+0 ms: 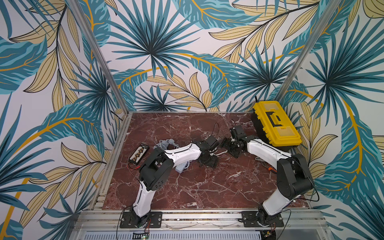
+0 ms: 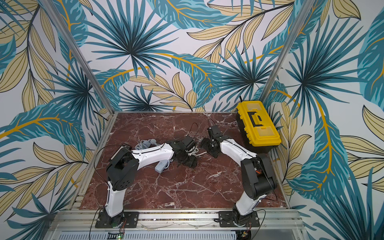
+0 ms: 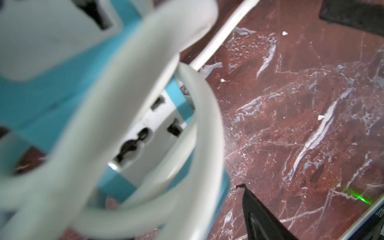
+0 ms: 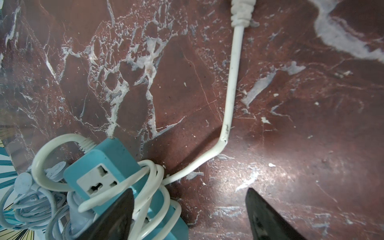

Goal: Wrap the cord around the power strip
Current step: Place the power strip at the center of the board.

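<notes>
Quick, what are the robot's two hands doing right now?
Left hand: looks open, cord loops close by, no grip seen.
Right hand: open, holding nothing.

Cord (image 3: pixel 145 62) blurred close-up; power strip (image 1: pixel 180 167) probably mostly under left arm (image 1: pixel 182 154).

power strip (image 4: pixel 116 158): teal, white socket face | cord (image 4: pixel 231 93): white | surface (image 1: pixel 207 187): red-brown marble (white veins) | toolbox (image 1: pixel 277 133): yellow, black handle | walls (image 1: pixel 166 41): teal-and-tan leaf print
</notes>
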{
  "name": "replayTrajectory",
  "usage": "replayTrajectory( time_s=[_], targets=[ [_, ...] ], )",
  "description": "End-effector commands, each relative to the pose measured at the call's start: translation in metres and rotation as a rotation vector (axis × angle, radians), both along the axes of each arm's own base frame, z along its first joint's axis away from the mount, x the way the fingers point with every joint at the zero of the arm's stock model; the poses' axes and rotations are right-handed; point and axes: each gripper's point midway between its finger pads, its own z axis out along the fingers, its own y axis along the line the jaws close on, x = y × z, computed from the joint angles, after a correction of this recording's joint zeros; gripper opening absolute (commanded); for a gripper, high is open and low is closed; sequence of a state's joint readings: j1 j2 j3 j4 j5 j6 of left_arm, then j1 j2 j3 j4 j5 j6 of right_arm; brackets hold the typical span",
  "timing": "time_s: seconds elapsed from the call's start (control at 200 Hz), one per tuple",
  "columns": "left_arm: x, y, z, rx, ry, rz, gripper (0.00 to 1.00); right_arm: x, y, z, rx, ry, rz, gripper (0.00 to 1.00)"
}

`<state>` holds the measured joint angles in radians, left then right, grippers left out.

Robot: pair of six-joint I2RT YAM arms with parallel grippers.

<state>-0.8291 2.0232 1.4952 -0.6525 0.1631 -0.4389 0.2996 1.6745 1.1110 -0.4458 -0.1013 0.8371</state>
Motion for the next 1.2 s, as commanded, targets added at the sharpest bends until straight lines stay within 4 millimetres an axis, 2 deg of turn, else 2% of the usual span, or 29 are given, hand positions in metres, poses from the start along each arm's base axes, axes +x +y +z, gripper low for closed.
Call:
replayTrajectory(
  time_s=[0.0, 0.145, 0.355, 0.566, 0.696, 1.051, 1.131, 1.191],
  targets=[
    [0.005, -0.001, 0.035, -0.091, 0.002, 0.015, 0.84, 0.000, 0.001, -0.001, -0.011, 0.001, 0.018, 0.84],
    [-0.005, 0.017, 0.040, -0.083, 0.044, 0.038, 0.91, 0.002, -0.004, 0.009, -0.045, -0.018, 0.027, 0.84],
    [-0.015, 0.048, 0.041, -0.047, 0.062, 0.075, 0.93, 0.007, -0.007, 0.021, -0.072, -0.044, 0.034, 0.84],
    [-0.010, 0.049, 0.051, -0.062, 0.032, 0.060, 0.93, 0.011, -0.003, 0.025, -0.059, -0.045, 0.041, 0.84],
    [-0.004, 0.054, 0.069, -0.072, -0.011, 0.063, 0.93, 0.011, -0.006, 0.030, -0.078, -0.057, 0.046, 0.84],
    [0.008, 0.095, 0.104, -0.061, -0.123, 0.110, 0.93, 0.012, -0.008, 0.037, -0.114, -0.064, 0.081, 0.84],
    [0.013, 0.107, 0.120, -0.054, -0.187, 0.103, 0.93, 0.013, -0.012, 0.051, -0.152, -0.115, 0.123, 0.84],
    [0.016, 0.116, 0.140, -0.048, -0.273, 0.072, 0.93, 0.011, -0.020, 0.066, -0.211, -0.185, 0.150, 0.84]
  ],
)
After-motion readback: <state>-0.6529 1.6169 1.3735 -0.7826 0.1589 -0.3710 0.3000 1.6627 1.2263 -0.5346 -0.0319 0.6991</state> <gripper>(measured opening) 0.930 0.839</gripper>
